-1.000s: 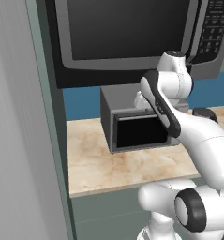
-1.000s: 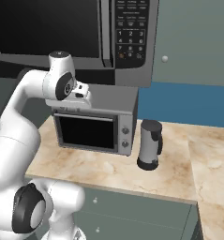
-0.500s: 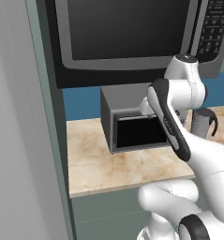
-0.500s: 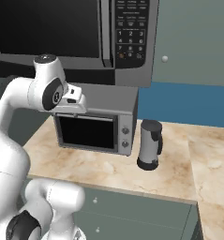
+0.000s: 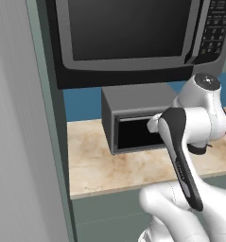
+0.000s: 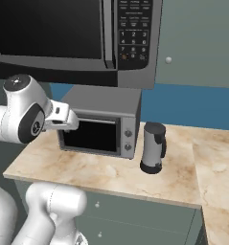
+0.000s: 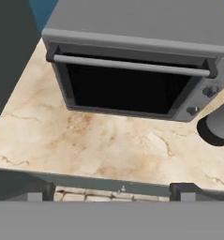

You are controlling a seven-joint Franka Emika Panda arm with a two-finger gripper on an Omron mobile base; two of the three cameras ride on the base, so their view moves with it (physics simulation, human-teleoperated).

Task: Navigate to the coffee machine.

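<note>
The coffee machine is out of view. My gripper [image 7: 112, 193] hangs above the marble counter [image 7: 108, 145], pointing down at its front edge, with its two dark fingertips [image 7: 36, 192] far apart and nothing between them. Facing it on the counter is a wide grey box with a black window [image 7: 127, 84], the toaster oven [image 6: 99, 124] [image 5: 133, 123]. A silver kettle [image 6: 152, 147] with a black handle stands just right of that oven, and its dark base shows at the hand view's right edge [image 7: 219, 124].
A black microwave [image 6: 73, 38] [image 5: 133, 38] hangs above the oven. A tall grey-green cabinet side [image 5: 20, 142] borders the counter on the left. The counter [image 6: 216, 158] runs on to the right past the kettle, with a blue wall behind.
The arm has folded in closer to the cameras, its shoulder link swinging sideways. The oven, kettle and counter sit almost where they were in both base views.
</note>
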